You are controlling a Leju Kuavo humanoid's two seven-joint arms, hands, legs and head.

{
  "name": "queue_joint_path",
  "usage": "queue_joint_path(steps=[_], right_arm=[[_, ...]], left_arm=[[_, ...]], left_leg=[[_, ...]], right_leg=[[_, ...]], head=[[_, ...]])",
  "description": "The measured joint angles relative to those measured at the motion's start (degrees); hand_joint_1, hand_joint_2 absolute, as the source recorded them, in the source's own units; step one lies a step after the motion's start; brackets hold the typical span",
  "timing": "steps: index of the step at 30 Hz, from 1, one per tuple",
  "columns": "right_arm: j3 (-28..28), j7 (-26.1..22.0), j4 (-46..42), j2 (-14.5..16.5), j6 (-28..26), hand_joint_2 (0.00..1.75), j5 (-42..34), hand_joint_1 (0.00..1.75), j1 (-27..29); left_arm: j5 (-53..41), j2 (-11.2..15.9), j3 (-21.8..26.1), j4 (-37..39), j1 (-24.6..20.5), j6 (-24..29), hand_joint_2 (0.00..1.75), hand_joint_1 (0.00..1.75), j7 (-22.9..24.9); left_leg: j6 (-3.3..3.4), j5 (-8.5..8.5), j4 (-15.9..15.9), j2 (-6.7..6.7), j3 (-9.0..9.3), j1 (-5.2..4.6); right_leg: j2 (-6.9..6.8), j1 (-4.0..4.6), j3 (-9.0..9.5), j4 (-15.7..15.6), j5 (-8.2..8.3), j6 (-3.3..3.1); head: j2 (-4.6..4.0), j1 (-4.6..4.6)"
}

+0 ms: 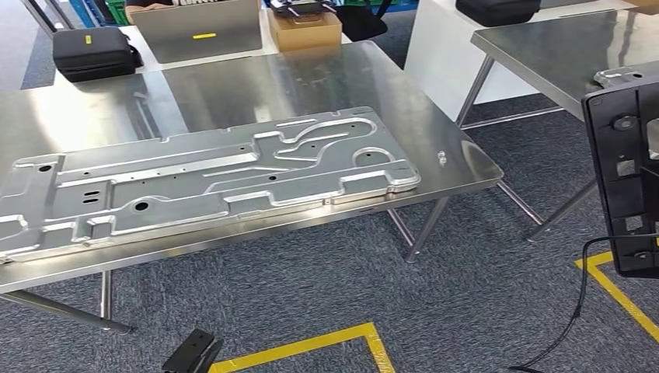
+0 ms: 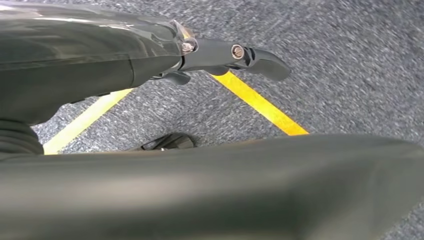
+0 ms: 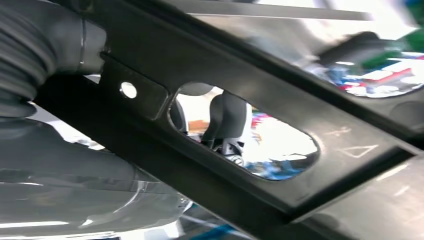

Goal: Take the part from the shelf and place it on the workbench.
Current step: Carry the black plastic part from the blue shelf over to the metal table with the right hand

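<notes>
A long black plastic part (image 1: 625, 179) with cut-outs stands upright at the right edge of the head view, off to the right of the steel workbench (image 1: 326, 78) and level with its top. My right hand (image 3: 60, 165) grips this part (image 3: 200, 172); its dark fingers (image 3: 227, 117) show through an oval opening in the part. My left hand (image 2: 235, 55) hangs over the carpet with its fingers stretched out and nothing in it.
A large stamped metal panel (image 1: 202, 175) covers the workbench's front half. A black case (image 1: 93, 53) and a cardboard box (image 1: 305, 29) sit behind. A second steel table (image 1: 567, 47) stands at the right. Yellow tape (image 1: 311, 346) lies on the floor and a black cable (image 1: 579, 303) hangs above it.
</notes>
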Motion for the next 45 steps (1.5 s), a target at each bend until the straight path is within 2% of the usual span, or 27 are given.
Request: queue_joint_path(steps=[7, 11, 15, 21, 28, 34, 39, 45], right_arm=[[7.05, 4.61, 19.06, 3.0, -1.29, 1.75, 9.5, 1.75, -10.9], [9.28, 7.13, 25.96, 4.95, -1.81, 1.75, 10.75, 1.75, -14.92], [9.94, 9.63, 30.37, 7.93, -4.79, 1.75, 10.21, 1.75, -16.66], [10.47, 12.1, 34.26, 15.93, -9.24, 1.75, 11.69, 1.75, -16.9], [12.49, 17.21, 36.79, 27.66, -11.23, 1.75, 15.3, 1.75, -18.2], [14.67, 21.97, 38.56, 35.28, -10.55, 1.75, 19.07, 1.75, -21.47], [16.32, 24.32, 39.44, 38.67, -9.24, 1.75, 21.7, 1.75, -24.04], [18.08, 26.83, 40.03, 39.36, -7.87, 1.75, 25.07, 1.75, -27.37]], left_arm=[[-1.8, -0.58, -1.22, -0.01, -1.12, -0.96, 0.0, 0.0, 1.0], [-2.3, -0.82, -1.64, -0.01, -1.3, -1.17, 0.0, 0.0, 1.42], [-3.01, -1.15, -2.25, -0.01, -1.4, -1.49, 0.0, 0.0, 1.95], [-3.96, -1.73, -2.97, -0.01, -2.04, -1.61, 0.0, 0.0, 2.8], [-4.68, -1.8, -3.42, -0.01, -3.32, -1.67, 0.0, 0.0, 3.51], [-5.32, -1.69, -3.69, -0.01, -4.14, -1.94, 0.0, 0.0, 4.46], [-5.66, -1.37, -3.72, 0.0, -4.42, -1.99, 0.0, 0.0, 4.82], [-6.16, -0.93, -3.74, -0.01, -4.4, -1.99, 0.0, 0.0, 4.92]], left_leg=[[0.0, 0.01, 0.01, -0.01, -0.01, -0.02], [0.0, 0.01, 0.02, -0.01, -0.02, -0.02], [0.0, 0.0, 0.01, 0.01, -0.03, 0.0], [0.0, 0.03, 0.0, 0.09, 0.02, 0.06], [0.03, 0.08, 0.0, 0.15, 0.05, 0.12], [0.01, 0.09, 0.0, 0.16, 0.01, 0.13], [0.01, 0.09, 0.0, 0.12, -0.01, 0.11], [0.02, 0.09, 0.02, 0.12, -0.05, 0.04]], right_leg=[[-0.01, 0.03, -0.01, 0.0, 0.01, 0.01], [0.0, 0.04, -0.03, 0.0, 0.0, 0.02], [0.03, 0.06, -0.05, 0.01, -0.01, 0.03], [0.16, 0.12, -0.05, 0.02, 0.0, 0.02], [0.24, 0.17, -0.05, 0.06, 0.0, 0.01], [0.25, 0.18, -0.08, 0.1, 0.0, 0.01], [0.18, 0.17, -0.06, 0.07, 0.0, 0.01], [0.17, 0.1, -0.06, 0.02, 0.01, 0.02]], head=[[0.0, 0.02], [0.0, 0.02], [0.02, 0.02], [0.01, 0.02], [0.01, 0.02], [0.0, 0.02], [0.01, 0.02], [0.02, 0.02]])
